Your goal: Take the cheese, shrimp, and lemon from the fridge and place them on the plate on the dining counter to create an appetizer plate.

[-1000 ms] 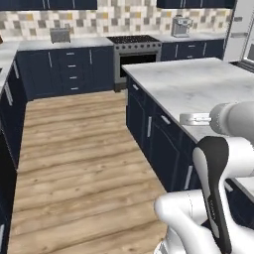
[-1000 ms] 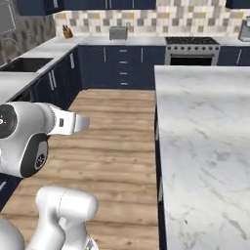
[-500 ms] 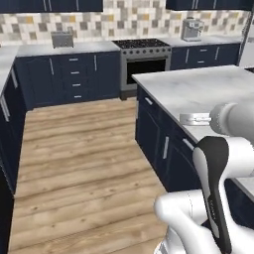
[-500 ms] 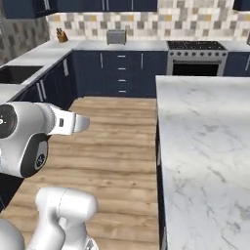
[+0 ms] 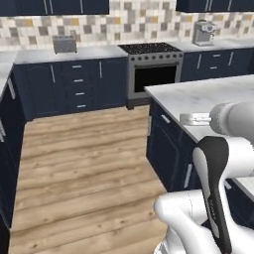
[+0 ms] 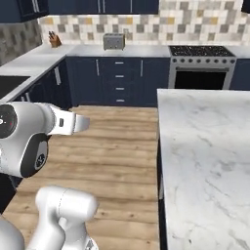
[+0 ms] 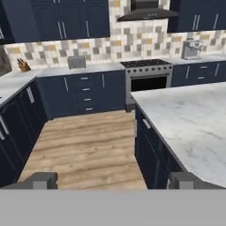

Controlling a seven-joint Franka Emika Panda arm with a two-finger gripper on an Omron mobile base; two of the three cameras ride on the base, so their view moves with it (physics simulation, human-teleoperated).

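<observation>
The dining counter (image 5: 203,94) (image 6: 205,146) (image 7: 190,114), white marble on a navy base, runs along my right side, and the stretch of its top in sight is bare. My gripper (image 7: 114,182) is held up in front of the arm, pointing across the kitchen. Its two dark fingertips (image 7: 44,181) stand far apart with nothing between them, so it is open. From the base cameras the gripper (image 5: 192,119) (image 6: 80,124) hangs level with the counter's edge. The fridge, plate, cheese, shrimp and lemon are out of view.
A stove (image 5: 151,69) (image 7: 148,77) sits in the far wall of navy cabinets, with a toaster (image 5: 64,44) to its left and a coffee machine (image 5: 204,32) to its right. A knife block (image 6: 55,40) and sink (image 6: 10,85) are on the left worktop. Wooden floor (image 5: 84,163) lies open ahead.
The whole picture has shifted: stove and far cabinets slid right and down and look nearer, so the base has moved. The arm holds the same pose, gripper still open.
</observation>
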